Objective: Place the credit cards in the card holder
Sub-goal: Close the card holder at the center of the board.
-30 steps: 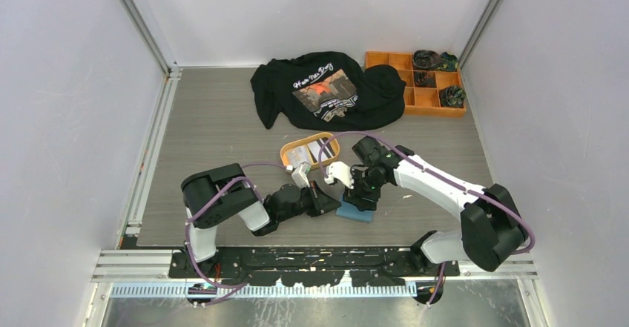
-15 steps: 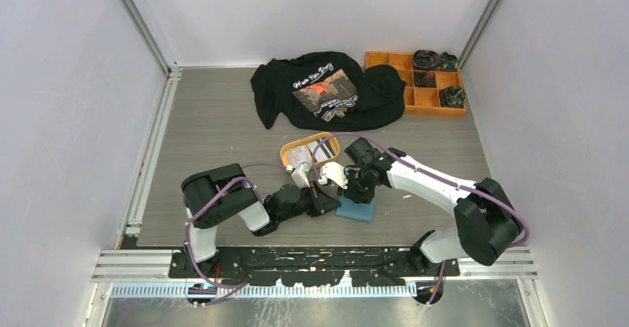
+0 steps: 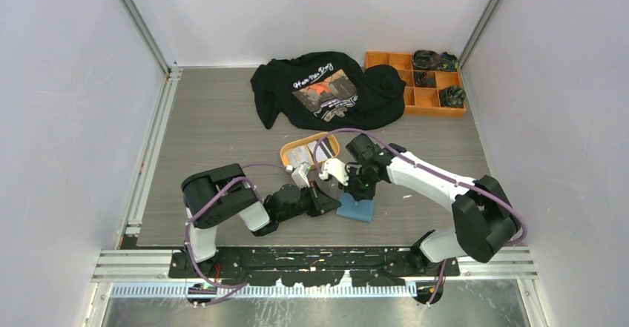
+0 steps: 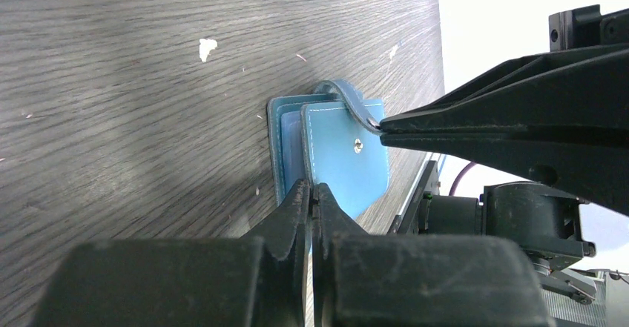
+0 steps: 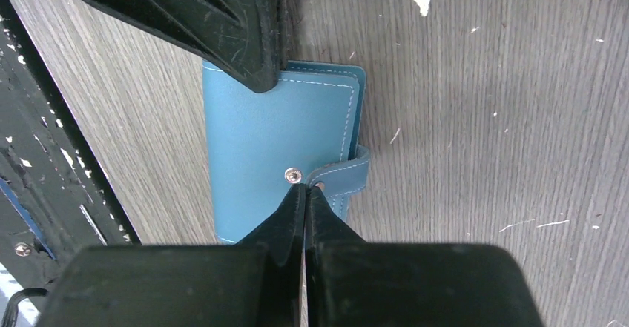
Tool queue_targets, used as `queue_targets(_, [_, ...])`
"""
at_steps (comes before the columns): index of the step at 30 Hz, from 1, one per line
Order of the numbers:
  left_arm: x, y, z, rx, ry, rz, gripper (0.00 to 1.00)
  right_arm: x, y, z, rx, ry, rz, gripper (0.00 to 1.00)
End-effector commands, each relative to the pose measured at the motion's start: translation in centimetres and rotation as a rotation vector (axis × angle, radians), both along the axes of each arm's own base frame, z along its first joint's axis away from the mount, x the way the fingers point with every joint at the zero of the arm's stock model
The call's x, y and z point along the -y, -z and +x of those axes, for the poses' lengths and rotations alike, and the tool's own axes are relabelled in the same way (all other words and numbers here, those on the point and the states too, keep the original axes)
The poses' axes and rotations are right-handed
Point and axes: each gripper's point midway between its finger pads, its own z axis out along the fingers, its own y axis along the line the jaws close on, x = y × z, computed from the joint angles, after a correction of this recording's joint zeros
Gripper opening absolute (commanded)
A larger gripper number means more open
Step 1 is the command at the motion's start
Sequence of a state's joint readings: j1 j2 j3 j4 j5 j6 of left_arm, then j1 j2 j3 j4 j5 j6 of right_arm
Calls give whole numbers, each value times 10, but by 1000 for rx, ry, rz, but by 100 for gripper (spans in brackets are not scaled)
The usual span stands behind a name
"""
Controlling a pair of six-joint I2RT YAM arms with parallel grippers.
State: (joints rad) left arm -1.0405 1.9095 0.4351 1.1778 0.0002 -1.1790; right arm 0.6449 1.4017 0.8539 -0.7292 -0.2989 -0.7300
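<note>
On the tabletop [image 3: 222, 134] the card holder [image 3: 357, 208] lies flat between the arms, with the left gripper [image 4: 311, 193] shut and pinning its corner and the right gripper [image 5: 304, 192] closed, apparently on the snap tab [image 5: 340, 179] (its tips hide the contact).

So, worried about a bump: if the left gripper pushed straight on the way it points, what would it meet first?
The card holder: the left gripper's shut tips sit at its near edge, seemingly touching it; depth is unclear.

Teal card holder [image 5: 274, 141], white stitching; black shirt [image 3: 278, 90]; orange box [image 3: 426, 101].
</note>
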Motion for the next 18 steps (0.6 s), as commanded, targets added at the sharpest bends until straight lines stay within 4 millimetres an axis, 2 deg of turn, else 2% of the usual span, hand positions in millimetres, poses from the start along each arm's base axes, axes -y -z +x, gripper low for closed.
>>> queue_targets(1, [2,-13,5,35,-23,-48,0,-7,-10,2,-35,28,37,1])
queue_targets(8, [2,-13,6,33,-27,-48,0,-4,-3,0,-50,16,12,1])
queue_targets(18, [2,-12,6,35,-29,-46,0,-13,-11,-2,-48,24,52,1])
